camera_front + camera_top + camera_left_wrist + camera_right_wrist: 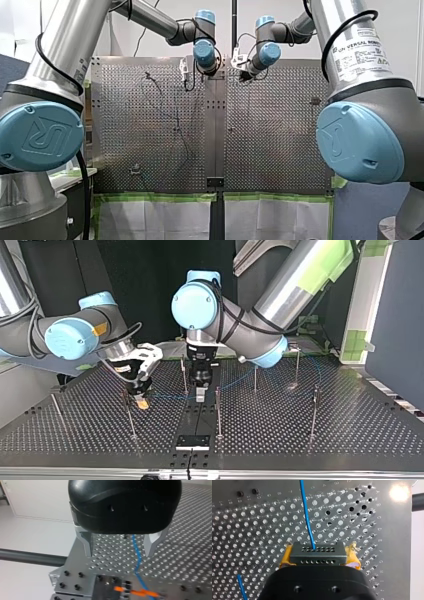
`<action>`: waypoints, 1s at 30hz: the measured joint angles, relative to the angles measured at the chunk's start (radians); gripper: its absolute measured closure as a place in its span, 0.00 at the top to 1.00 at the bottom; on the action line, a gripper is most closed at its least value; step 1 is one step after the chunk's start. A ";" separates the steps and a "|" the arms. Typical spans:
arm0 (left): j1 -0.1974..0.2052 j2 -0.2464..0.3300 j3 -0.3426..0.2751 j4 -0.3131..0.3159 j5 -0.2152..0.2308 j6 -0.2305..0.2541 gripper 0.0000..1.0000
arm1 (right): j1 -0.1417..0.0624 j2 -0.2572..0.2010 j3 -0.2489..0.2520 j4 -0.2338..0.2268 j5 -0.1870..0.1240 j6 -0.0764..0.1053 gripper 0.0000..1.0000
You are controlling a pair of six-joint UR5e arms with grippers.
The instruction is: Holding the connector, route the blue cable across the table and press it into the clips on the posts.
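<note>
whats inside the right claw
A dark connector with rows of small holes, clamped between the right claw's yellow pads; the blue cable runs out of its face, ahead over the perforated table. The connector's rear is covered by the claw's black body.

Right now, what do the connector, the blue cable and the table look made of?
The connector: matte dark grey block with rows of small holes, likely moulded plastic. The blue cable: smooth, slightly glossy jacket that curves freely, probably plastic insulation. The table: bare perforated metal with bright glare, possibly aluminium.
</note>
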 joint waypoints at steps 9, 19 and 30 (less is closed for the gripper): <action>-0.010 -0.066 0.076 -0.044 0.000 0.004 1.00 | 0.000 0.000 0.000 -0.002 0.000 0.000 0.00; 0.008 -0.144 0.154 -0.037 -0.001 0.004 1.00 | -0.001 0.000 0.000 -0.002 0.001 0.000 0.00; 0.019 -0.233 0.242 -0.057 -0.011 -0.001 1.00 | -0.005 0.001 0.000 -0.002 -0.007 0.000 0.00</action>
